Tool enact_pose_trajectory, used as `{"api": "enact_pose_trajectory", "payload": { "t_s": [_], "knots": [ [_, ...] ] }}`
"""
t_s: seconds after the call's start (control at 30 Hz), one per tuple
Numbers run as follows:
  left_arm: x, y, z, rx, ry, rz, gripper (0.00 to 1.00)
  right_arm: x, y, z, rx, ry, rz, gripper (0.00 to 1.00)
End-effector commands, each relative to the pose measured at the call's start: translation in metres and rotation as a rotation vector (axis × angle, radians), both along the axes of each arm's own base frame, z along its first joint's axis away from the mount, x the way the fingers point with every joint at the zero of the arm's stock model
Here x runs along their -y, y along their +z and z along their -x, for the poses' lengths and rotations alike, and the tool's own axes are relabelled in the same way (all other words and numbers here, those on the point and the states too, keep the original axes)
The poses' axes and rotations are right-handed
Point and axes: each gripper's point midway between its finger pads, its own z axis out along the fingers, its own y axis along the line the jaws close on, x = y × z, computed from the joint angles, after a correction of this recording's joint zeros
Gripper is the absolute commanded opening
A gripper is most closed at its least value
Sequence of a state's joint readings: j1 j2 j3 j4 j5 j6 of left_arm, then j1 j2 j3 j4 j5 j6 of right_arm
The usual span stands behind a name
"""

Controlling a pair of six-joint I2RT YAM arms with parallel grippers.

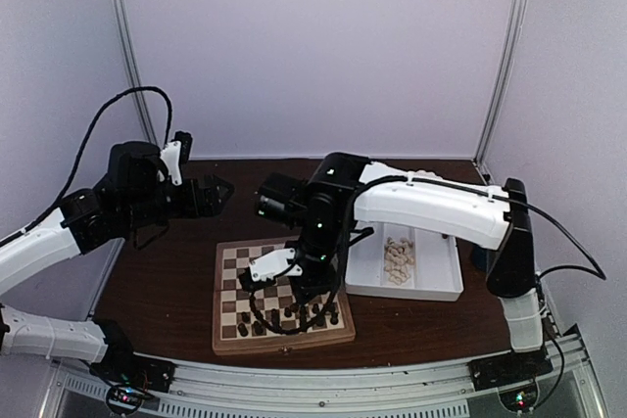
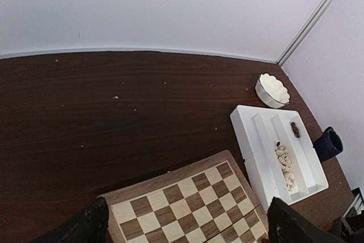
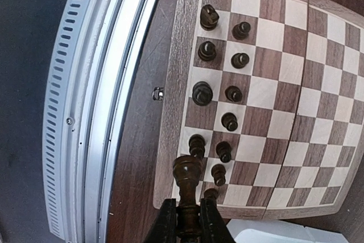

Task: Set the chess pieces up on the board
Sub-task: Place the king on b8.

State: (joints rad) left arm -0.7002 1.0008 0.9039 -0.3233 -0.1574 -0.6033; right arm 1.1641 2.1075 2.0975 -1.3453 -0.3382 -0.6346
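- right pincer (image 3: 185, 211) is pinching a dark brown turned wooden chess piece (image 3: 186, 173) over a corner of the checkered wooden board (image 3: 273, 55)
- left pincer (image 1: 210, 195) spread wide, empty
- piece looks light, rigid and tippy, so I'd grip it mid-stem

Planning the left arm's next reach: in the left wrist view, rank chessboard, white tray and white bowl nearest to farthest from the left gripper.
1. chessboard, just below the left gripper.
2. white tray, off to the right.
3. white bowl, far right, at the back.
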Motion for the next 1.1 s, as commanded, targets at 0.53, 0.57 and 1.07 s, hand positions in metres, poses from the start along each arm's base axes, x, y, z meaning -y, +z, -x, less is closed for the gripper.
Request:
{"api": "enact_pose_trajectory", "payload": {
  "t_s": [0.53, 0.57, 1.07],
  "knots": [
    [-0.027, -0.001, 0.015, 0.033, 0.037, -0.053, 0.98, -0.021, -0.054, 0.01, 0.134, 0.072, 0.176, 0.1],
    [-0.026, -0.002, 0.015, 0.031, 0.036, -0.052, 0.97, -0.022, -0.055, 0.01, 0.134, 0.07, 0.175, 0.1],
    [-0.02, -0.012, 0.014, 0.004, 0.018, -0.044, 0.97, -0.027, -0.073, 0.01, 0.143, 0.077, 0.212, 0.1]
  ]
}}
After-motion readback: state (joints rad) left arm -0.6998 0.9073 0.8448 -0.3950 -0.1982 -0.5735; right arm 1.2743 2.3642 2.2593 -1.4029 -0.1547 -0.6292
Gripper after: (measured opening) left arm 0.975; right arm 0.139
